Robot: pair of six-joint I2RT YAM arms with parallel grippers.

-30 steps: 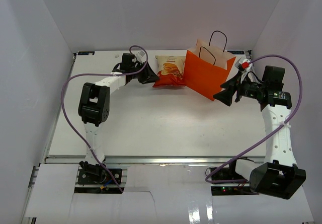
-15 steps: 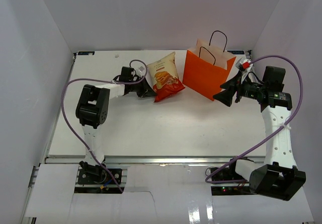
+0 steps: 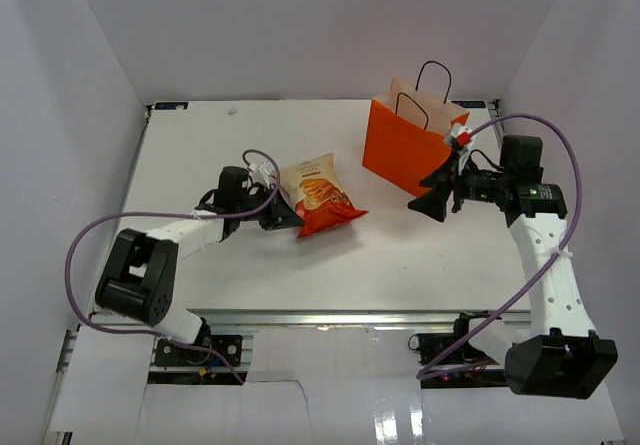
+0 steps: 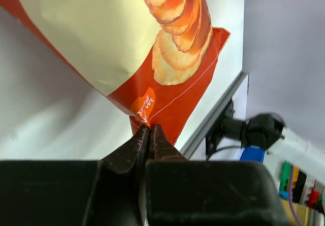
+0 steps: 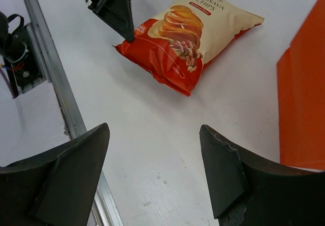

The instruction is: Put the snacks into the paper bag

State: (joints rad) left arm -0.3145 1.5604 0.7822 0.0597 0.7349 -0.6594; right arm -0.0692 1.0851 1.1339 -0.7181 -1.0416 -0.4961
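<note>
The orange-and-cream chip bag (image 3: 318, 195) lies near the middle of the table; it also shows in the right wrist view (image 5: 188, 35). My left gripper (image 3: 288, 218) is shut on its orange corner, as the left wrist view shows (image 4: 150, 128), with the chip bag (image 4: 132, 43) stretching away above the jaws. The orange paper bag (image 3: 408, 151) stands upright at the back right and shows as an orange wall in the right wrist view (image 5: 304, 94). My right gripper (image 3: 427, 195) is open and empty in front of the paper bag (image 5: 153, 129). No small candies are in view.
White walls enclose the table on the left, back and right. A metal rail (image 3: 320, 317) runs along the near edge. The left arm's purple cable (image 3: 100, 235) loops over the table's left side.
My left gripper has dragged the chip bag from beside the paper bag toward the front and middle of the table. My right gripper has shifted a little left, in front of the paper bag.
</note>
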